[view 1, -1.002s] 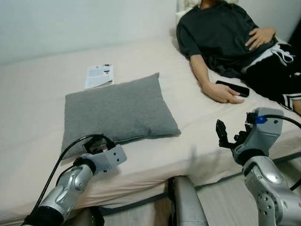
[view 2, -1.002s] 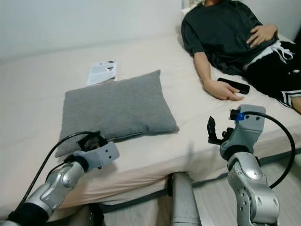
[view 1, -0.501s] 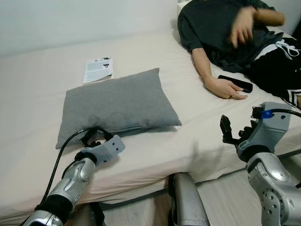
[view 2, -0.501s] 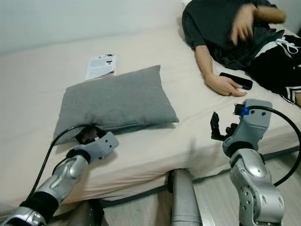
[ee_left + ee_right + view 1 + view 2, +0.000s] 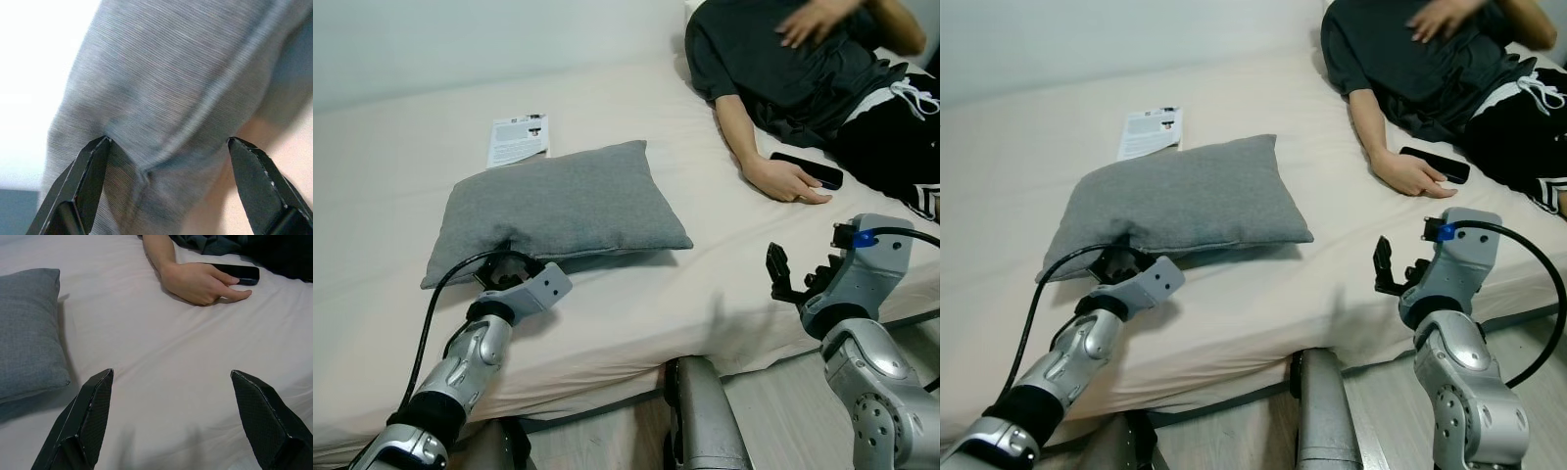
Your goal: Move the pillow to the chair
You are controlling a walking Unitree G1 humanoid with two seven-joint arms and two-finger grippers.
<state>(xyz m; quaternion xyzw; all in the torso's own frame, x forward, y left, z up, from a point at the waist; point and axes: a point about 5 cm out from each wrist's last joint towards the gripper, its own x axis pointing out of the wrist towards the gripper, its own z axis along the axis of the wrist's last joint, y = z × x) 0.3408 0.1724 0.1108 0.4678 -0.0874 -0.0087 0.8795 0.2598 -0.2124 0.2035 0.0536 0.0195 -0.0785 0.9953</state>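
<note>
Grey pillow (image 5: 558, 204) lies flat on the cream bed (image 5: 401, 196), toward the near edge, its near-left corner lifted slightly. Left gripper (image 5: 171, 183) is at that corner: fingers spread wide, pillow edge and seam sitting between them, one fingertip (image 5: 93, 161) touching the fabric, not closed on it. Left arm (image 5: 475, 357) reaches up from the bed edge with its black cable looping beside it. Right gripper (image 5: 173, 416) hovers over bare sheet near the bed's front edge, fingers wide apart, holding nothing, pillow off to its left. White leaflet (image 5: 518, 140) lies on the sheet just behind the pillow, apart from it. Person (image 5: 783, 69) in dark shirt and black shorts lies on the right side of the bed; one hand (image 5: 788, 181) rests palm-down on the sheet, touching a black phone (image 5: 808, 170).
</note>
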